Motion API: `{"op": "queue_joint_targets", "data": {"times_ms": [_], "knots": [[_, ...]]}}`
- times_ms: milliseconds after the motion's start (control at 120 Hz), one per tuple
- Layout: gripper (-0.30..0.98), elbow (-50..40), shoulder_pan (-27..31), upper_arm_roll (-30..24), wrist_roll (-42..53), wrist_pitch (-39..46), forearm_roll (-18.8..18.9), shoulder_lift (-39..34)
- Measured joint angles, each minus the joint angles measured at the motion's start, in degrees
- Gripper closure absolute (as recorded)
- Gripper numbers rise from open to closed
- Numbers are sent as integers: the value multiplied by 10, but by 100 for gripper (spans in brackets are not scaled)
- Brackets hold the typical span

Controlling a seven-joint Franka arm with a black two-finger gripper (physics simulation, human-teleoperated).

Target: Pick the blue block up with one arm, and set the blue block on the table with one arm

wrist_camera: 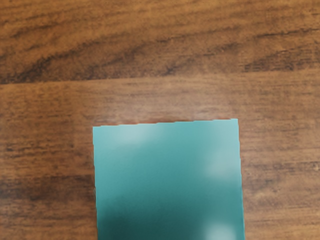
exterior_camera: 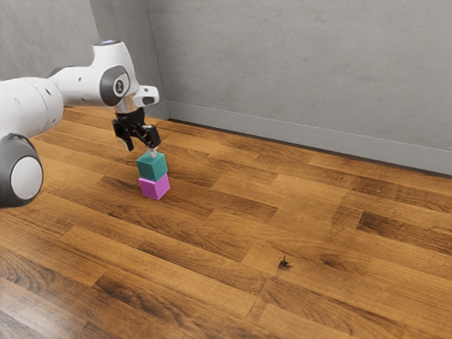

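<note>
You are positioning the gripper (exterior_camera: pixel 142 150) just above the teal-blue block (exterior_camera: pixel 151 167), its fingers standing wide apart, gripping nothing. That block is resting on the magenta block (exterior_camera: pixel 155 187); grasping, lifting and tabletop (exterior_camera: pixel 311 233) placement are awaiting you.

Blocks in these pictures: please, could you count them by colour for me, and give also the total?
Teal block: 1
Magenta block: 1
Total: 2
</note>
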Motion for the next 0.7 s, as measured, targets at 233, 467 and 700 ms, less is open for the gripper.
{"op": "queue_joint_targets", "data": {"times_ms": [233,467,700], "knots": [[0,45,0,2,-22,-1,0,37],[0,58,-3,1,-27,1,2,46],[0,50,-6,-2,-22,0,1,46]]}}
